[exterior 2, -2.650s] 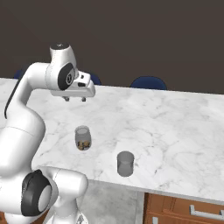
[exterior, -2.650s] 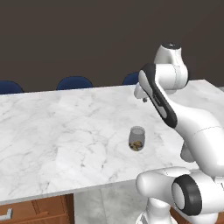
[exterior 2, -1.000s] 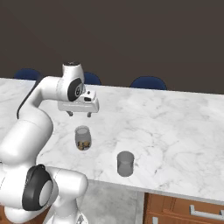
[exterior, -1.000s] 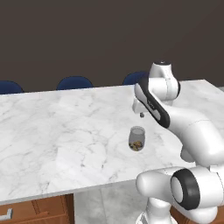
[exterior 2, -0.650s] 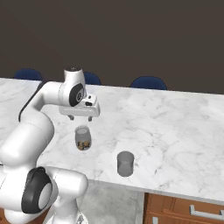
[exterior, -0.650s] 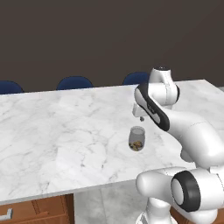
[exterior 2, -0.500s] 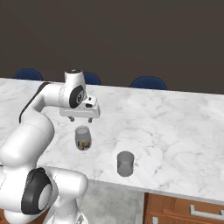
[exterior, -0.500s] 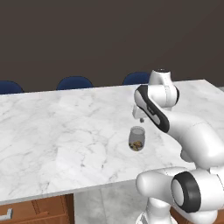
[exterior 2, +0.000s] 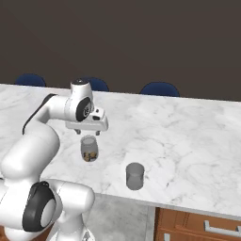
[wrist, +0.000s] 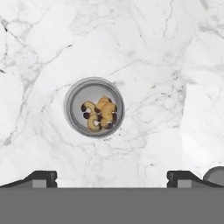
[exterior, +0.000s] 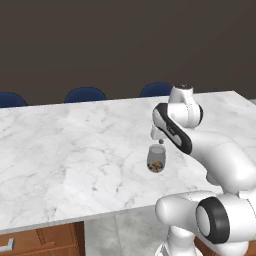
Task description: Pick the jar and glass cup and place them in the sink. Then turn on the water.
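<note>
Lowered since the earlier frames, the hand [exterior 2: 88, 132] now hangs just above the jar [exterior 2: 88, 148], where before it stood higher up; the jar and the glass cup [exterior 2: 134, 176] have not shifted.

The jar stands upright on the white marble tabletop, near its front edge, with brown-golden bits heaped at its bottom. From the hand view the jar's [wrist: 94, 107] round rim lies ahead of the two dark fingertips [wrist: 41, 178], a little toward the left one, with bare marble all around it. The hand's jaws are spread wide and grip nothing; the fingers point straight down at the tabletop beside the jar without touching it.

The glass cup stands upright on the same tabletop, to the right of the jar and closer to the front edge, well apart from the hand. Its rim just shows at the lower right corner of the hand view.

Three dark blue chair backs [exterior 2: 160, 89] rise behind the far edge of the tabletop. Wooden drawer fronts [exterior 2: 197, 226] show beneath it.
</note>
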